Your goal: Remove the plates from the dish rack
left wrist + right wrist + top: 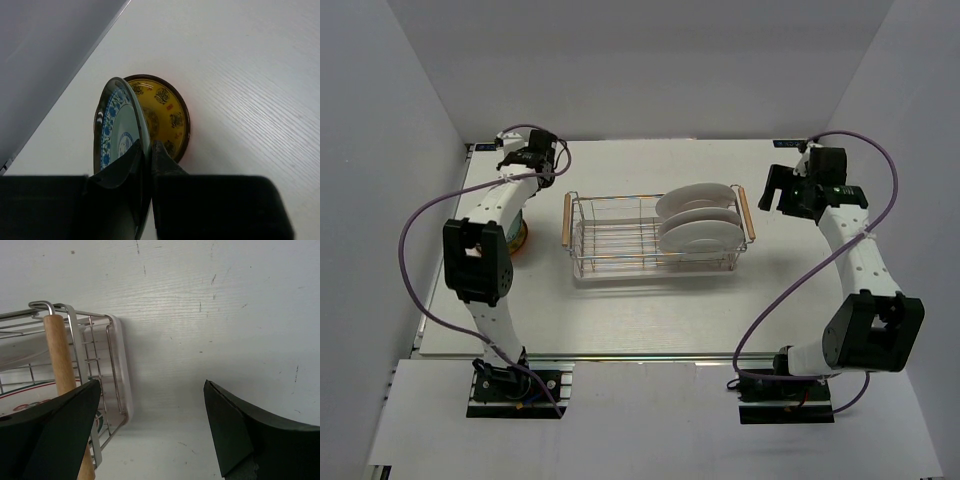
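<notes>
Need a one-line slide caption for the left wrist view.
Left gripper pinches a blue-patterned plate on edge over a yellow plate lying on the white table.

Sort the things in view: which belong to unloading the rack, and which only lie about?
Job: dish rack; white plates standing in it; teal plate, on edge in the left gripper; yellow plate flat on the table; open right gripper.
Other: white tray under the rack; purple cables.
</notes>
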